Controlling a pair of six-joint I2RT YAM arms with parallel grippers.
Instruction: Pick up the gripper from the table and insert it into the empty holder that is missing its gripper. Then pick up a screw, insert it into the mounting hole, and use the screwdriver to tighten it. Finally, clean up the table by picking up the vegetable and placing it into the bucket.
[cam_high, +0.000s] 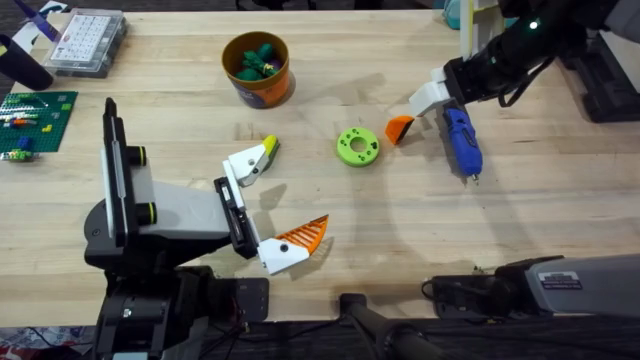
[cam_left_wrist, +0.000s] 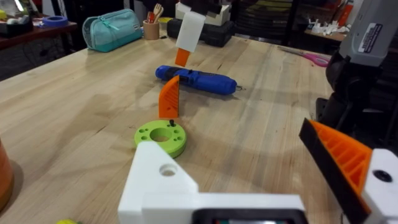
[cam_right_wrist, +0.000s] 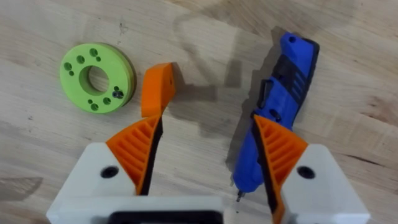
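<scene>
**Item: the gripper** (cam_high: 399, 128), loose finger piece
- Position: on the desk (cam_high: 330, 250), right of middle, between the green disc (cam_high: 357, 146) and the screwdriver (cam_high: 461, 140); apart from both
- Relation to claws: the right gripper (cam_right_wrist: 208, 134) hangs just above it, fingers spread wide, pinching nothing. One orange ribbed pad (cam_right_wrist: 138, 149) is over the piece, the other is over the screwdriver's bit end. The left gripper (cam_high: 280, 195) is well apart, toward the near edge, also spread and empty
- Appearance: plain orange wedge tapering to a point, standing on edge; a white base cannot be made out

**The screwdriver**: blue with black grip, lying flat, thin bit toward the near edge

**The bucket** (cam_high: 258, 68): orange, dark print, near the far edge left of middle, with green items inside

**Surface and room**: pale wood plank desk; clear parts box (cam_high: 88, 40) at the far left corner, green baseplate (cam_high: 35, 120) at the left edge; a teal pouch (cam_left_wrist: 112, 30) at the far edge
</scene>
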